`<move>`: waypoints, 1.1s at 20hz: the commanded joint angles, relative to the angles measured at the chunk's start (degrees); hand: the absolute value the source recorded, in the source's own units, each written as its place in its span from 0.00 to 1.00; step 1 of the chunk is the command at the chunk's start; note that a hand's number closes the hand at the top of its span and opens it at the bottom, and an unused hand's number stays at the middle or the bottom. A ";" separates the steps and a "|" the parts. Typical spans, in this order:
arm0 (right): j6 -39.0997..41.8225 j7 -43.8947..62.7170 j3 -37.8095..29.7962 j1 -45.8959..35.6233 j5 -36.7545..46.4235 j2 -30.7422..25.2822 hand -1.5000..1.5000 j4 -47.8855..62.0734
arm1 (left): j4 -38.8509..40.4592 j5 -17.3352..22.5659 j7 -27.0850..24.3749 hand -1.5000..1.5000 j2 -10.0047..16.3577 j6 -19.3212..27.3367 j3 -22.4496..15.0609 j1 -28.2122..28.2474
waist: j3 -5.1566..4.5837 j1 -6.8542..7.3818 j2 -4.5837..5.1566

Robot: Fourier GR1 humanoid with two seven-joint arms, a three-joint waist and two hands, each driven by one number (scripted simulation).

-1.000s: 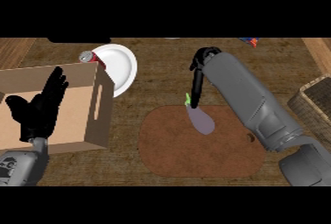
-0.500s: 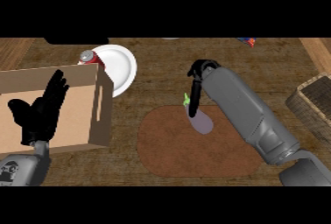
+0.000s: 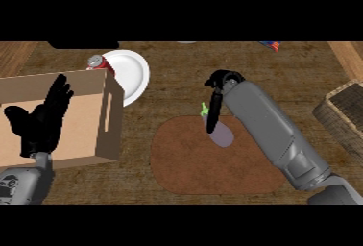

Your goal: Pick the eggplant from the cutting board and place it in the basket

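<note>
While the eggplant (image 3: pixel 224 137) is still lying where it was on the brown cutting board (image 3: pixel 205 173), the right hand (image 3: pixel 213 108) is coming down from the far side. Its straight, close-set fingers are now reaching past the vegetable's green stem end over the upper part of its body instead of hovering beside the stem. The left hand (image 3: pixel 39 122) is staying spread, fingers up, over the cardboard box (image 3: pixel 85 139). The basket (image 3: pixel 347 110) is sitting well apart at the worktop's (image 3: pixel 291 62) right edge.
</note>
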 commanded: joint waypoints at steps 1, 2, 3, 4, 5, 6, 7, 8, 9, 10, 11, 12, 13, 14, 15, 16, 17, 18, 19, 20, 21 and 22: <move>-0.42 5.19 0.58 3.95 1.63 2.66 0.00 -4.01 | 1.25 1.19 -1.41 0.50 0.80 -2.81 2.19 0.86 | -0.01 -0.08 -0.03; 1.16 3.36 -1.43 -1.14 2.16 1.70 0.00 0.73 | -0.33 0.18 1.79 0.50 0.26 -2.00 1.02 -1.44 | 0.00 0.45 0.16; 0.57 3.18 -0.41 2.19 2.89 2.08 0.00 -0.13 | -0.45 -1.91 0.91 0.50 -1.18 0.03 -0.18 -0.56 | 0.00 0.27 0.11; 0.64 3.50 -0.16 3.45 3.55 1.27 0.00 -2.35 | 3.25 1.06 -0.47 0.50 0.74 -3.71 2.88 -1.64 | -0.01 0.00 0.09; 0.64 0.08 0.64 3.63 5.24 1.23 0.00 0.26 | -0.03 -2.15 0.64 0.50 -2.10 0.27 -0.08 -1.18 | 0.01 0.33 0.17; 1.84 1.99 0.48 2.52 5.33 1.59 0.00 0.28 | 2.53 -1.73 -0.11 0.50 -1.04 -0.88 1.30 -2.92 | 0.00 0.22 0.18; 1.78 1.89 0.91 3.21 6.24 1.48 0.00 -0.67 | 3.51 -0.55 -0.59 0.50 -1.18 -2.02 2.09 -3.21 | -0.01 0.14 0.15; 1.55 5.21 -0.94 1.02 5.34 2.98 0.00 -0.22 | 2.10 -1.85 0.21 0.50 -2.02 -1.02 0.94 -1.70 | 0.00 0.28 0.11; -0.27 2.23 0.95 2.47 7.74 3.53 0.00 1.49 | -0.32 -1.99 -0.28 0.50 -0.83 -2.16 0.88 0.28 | 0.00 0.61 0.16; 1.58 3.01 -0.72 3.32 6.85 2.94 0.00 -0.61 | 1.07 -0.62 0.12 0.50 -0.53 -3.26 2.73 -0.37 | 0.00 0.30 0.10; 3.05 2.10 0.39 6.90 7.13 0.69 0.00 -3.56 | -4.02 -1.32 3.23 0.50 -0.62 -1.73 1.87 1.62 | 0.01 0.15 -0.07; 1.41 2.88 -0.22 5.12 7.98 2.82 0.00 -1.51 | -4.44 -1.41 4.31 0.50 0.06 -2.24 2.33 0.84 | 0.01 0.39 0.04; 2.23 5.71 0.29 7.12 7.75 3.14 0.00 -5.79 | -2.66 -1.88 4.69 0.50 0.09 -2.19 2.55 -0.51 | 0.00 -0.07 -0.06; 2.71 1.97 -0.38 6.30 8.73 2.12 0.00 -3.39 | 3.43 -1.72 -1.49 0.50 -0.95 -3.89 3.25 -1.58 | -0.01 0.03 0.14; 3.45 0.27 -0.78 6.85 9.17 0.28 0.00 -2.39 | -0.74 -3.76 0.34 0.50 -2.77 -1.31 1.01 0.56 | 0.00 0.21 0.11; 3.01 5.32 -0.20 9.60 8.41 3.51 0.00 -8.10 | -1.93 -1.69 -0.28 0.50 -1.31 -3.46 3.12 2.67 | -0.01 -0.03 -0.07; 2.75 2.21 -1.47 7.53 9.83 2.03 0.00 -4.27 | 2.19 -2.59 -1.87 0.50 -2.58 -3.03 3.01 -0.12 | -0.01 0.13 0.13; 1.36 1.44 0.18 9.79 10.80 4.13 0.00 -3.81 | -3.46 -2.62 2.87 0.50 -1.97 -2.81 2.00 1.73 | 0.01 0.34 0.07; 1.18 -1.76 -0.86 8.76 11.98 2.81 0.00 -0.71 | 0.53 -3.97 -0.12 0.50 -2.83 -2.41 2.07 -0.05 | 0.01 0.36 0.21; 2.32 0.28 -1.42 8.16 11.95 3.24 0.00 -2.45 | 2.11 -4.49 -2.37 0.50 -4.41 -1.50 2.09 0.46 | 0.00 0.24 0.16; 3.07 3.23 -2.89 6.66 11.06 4.33 0.00 -2.96 | 3.07 -2.22 -2.11 0.50 -2.42 -4.21 4.38 -0.92 | -0.01 0.20 0.14; 4.17 -0.46 -1.05 9.23 12.41 2.00 0.00 -2.40 | -6.05 -2.43 4.27 0.50 -2.43 -2.76 2.76 2.14 | 0.02 0.50 0.04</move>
